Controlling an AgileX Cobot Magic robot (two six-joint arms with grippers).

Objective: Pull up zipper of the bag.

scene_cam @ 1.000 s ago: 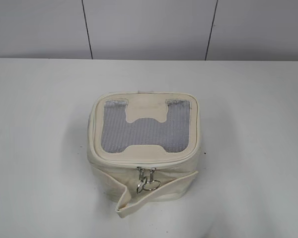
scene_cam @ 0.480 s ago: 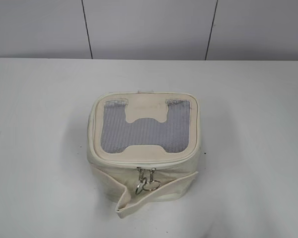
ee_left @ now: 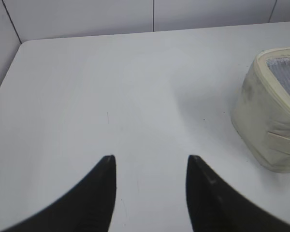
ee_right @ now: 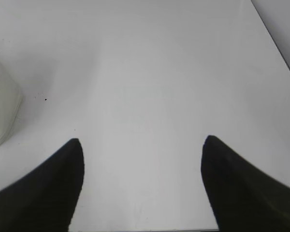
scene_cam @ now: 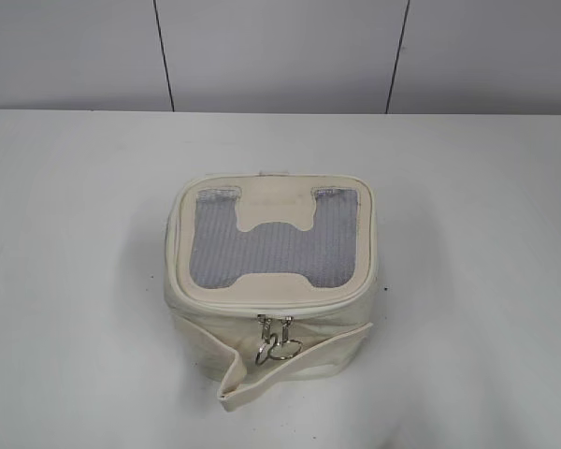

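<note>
The small cream-white bag (scene_cam: 271, 323) stands mid-table with its grey mesh lid up. Its zipper (scene_cam: 262, 309) runs around the lid rim; two silver sliders with ring pulls (scene_cam: 278, 344) hang together at the near front. A loose cream strap (scene_cam: 299, 360) crosses the front side. No gripper shows in the exterior view. In the left wrist view my left gripper (ee_left: 151, 158) is open and empty above bare table, with the bag (ee_left: 266, 111) off to its right. In the right wrist view my right gripper (ee_right: 142, 140) is open and empty, the bag's side (ee_right: 2, 106) at the far left.
The white table (scene_cam: 467, 234) stretches around the bag on all sides. A grey panelled wall (scene_cam: 280, 51) stands behind the far edge. The table's left edge (ee_left: 5, 72) and right edge (ee_right: 275, 43) show in the wrist views.
</note>
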